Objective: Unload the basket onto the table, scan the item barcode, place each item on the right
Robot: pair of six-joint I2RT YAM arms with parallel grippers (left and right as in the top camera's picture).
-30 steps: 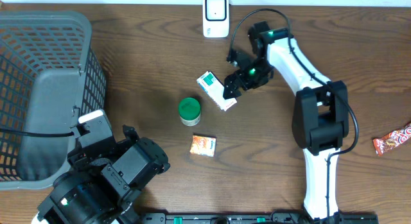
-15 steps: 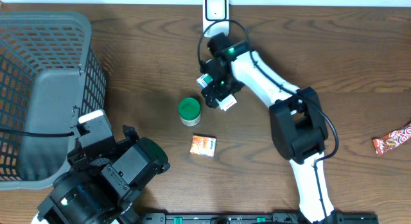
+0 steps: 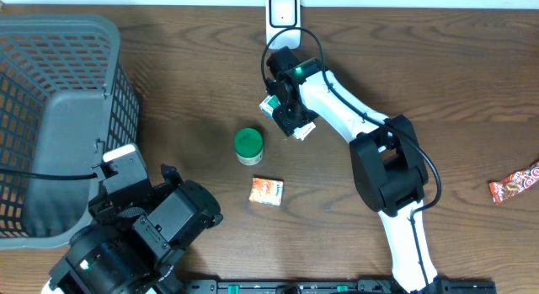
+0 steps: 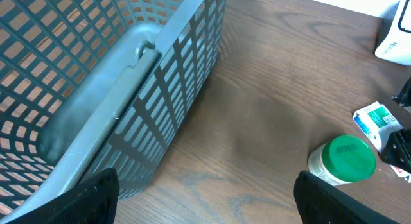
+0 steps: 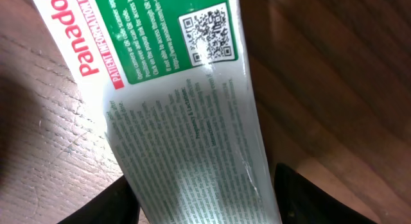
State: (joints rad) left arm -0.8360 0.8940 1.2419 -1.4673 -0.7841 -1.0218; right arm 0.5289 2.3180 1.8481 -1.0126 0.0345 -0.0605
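Sitting near the medicine box (image 3: 270,105): green-lidded jar (image 3: 248,146), orange packet (image 3: 266,190), possibly a scanner (image 3: 283,19).

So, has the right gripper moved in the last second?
Yes. The right gripper swung left, from right of the white scanner to below it, over the Panadol box.

White-and-green box (image 5: 186,134), grey lattice basket (image 4: 180,121)

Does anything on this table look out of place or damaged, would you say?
Nothing looks spilled or damaged. Only the candy wrapper lies alone near the right edge of the table, far from the other items.
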